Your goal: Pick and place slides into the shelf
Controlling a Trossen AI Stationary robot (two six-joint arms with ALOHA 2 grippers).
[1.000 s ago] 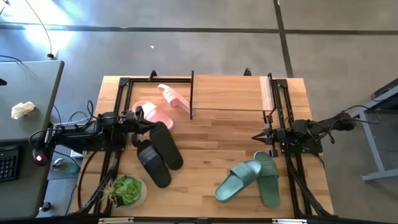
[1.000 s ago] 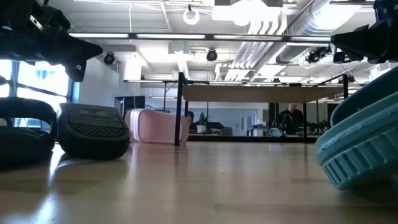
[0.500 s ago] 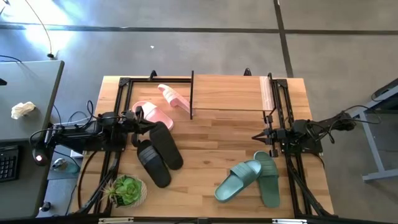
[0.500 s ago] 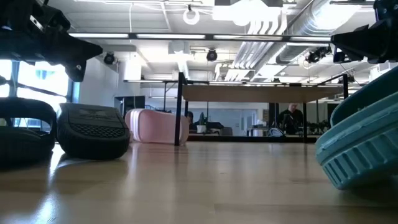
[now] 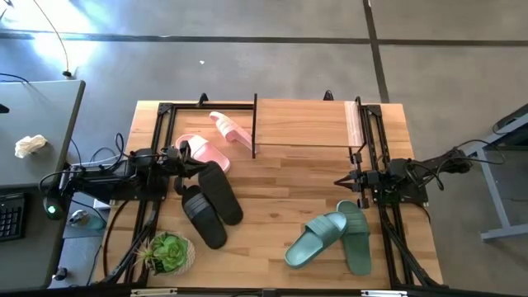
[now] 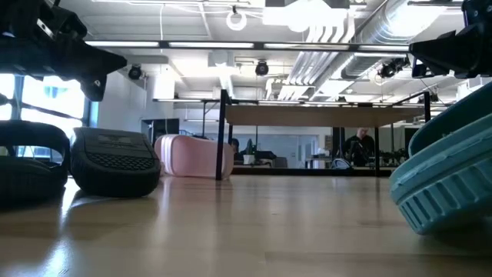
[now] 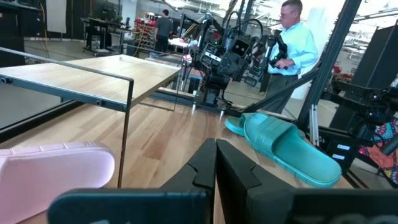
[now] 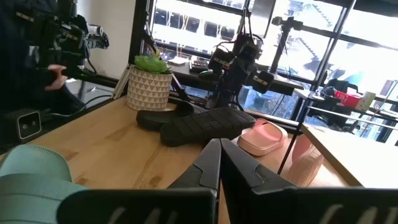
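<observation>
Waiting at the table's sides, the left gripper (image 5: 183,162) and right gripper (image 5: 345,181) are pinched closed, holding nothing. The slides (image 5: 211,201) lie scattered on the table, so the shelf (image 5: 305,122) top is bare.

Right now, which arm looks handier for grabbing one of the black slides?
The left. Its gripper sits beside the black slides at the table's left side, fingers closed. The right gripper, also closed, is across the table, nearer the green slides.
</observation>
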